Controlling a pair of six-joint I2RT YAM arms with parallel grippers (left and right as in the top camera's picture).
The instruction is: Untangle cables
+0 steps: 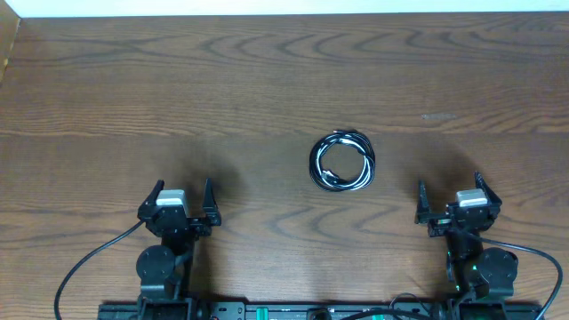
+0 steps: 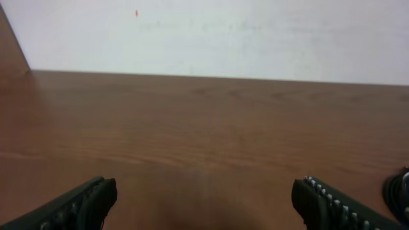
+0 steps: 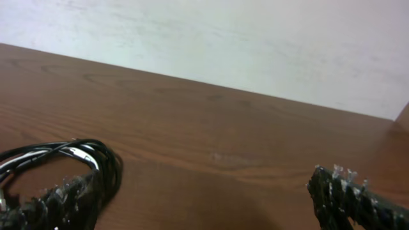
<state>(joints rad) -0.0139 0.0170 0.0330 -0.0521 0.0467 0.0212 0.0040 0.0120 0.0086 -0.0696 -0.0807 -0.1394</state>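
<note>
The cables [image 1: 342,162] lie coiled together in one small ring on the wooden table, black cords with a white one mixed in, a little right of centre. The coil also shows at the left of the right wrist view [image 3: 70,156] and as a dark sliver at the right edge of the left wrist view [image 2: 399,195]. My left gripper [image 1: 181,197] is open and empty near the front edge, well to the left of the coil. My right gripper [image 1: 452,197] is open and empty, to the right of and nearer than the coil.
The wooden table [image 1: 267,89] runs back to a pale wall [image 2: 211,38]. Thick black arm cables [image 1: 89,262] loop from both grippers down the outer sides of the arms. A raised wooden edge [image 1: 7,44] stands at the far left.
</note>
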